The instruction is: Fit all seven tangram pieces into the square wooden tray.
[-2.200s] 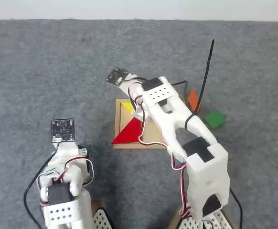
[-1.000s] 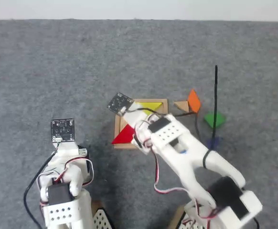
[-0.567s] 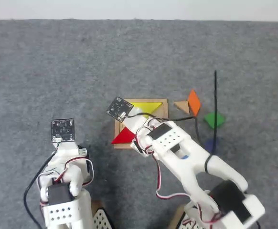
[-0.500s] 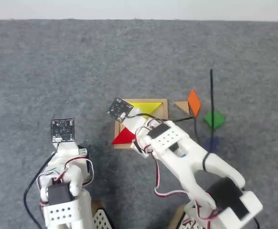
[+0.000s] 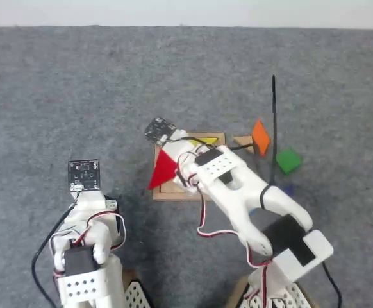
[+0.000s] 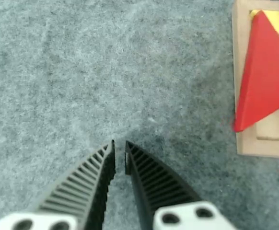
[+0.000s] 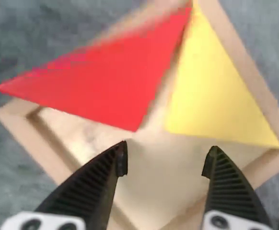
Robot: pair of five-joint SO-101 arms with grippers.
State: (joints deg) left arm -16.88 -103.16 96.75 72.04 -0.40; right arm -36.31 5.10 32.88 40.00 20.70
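Red triangle (image 5: 163, 168) across wooden tray (image 5: 174, 194) rim, yellow triangle (image 7: 216, 105) inside.

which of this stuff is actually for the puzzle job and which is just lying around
For the job: square wooden tray, red triangle, yellow triangle, orange parallelogram, green square, small tan triangle.

Just there: grey carpet, black cable.

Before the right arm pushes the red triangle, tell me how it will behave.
The red triangle looks like a flat, rigid piece, so it will probably slide whole rather than bend. One corner sticks out over the tray's rim, so it likely sits tilted and may pivot or rock. Its smooth-looking face might let the open right end effector slip.
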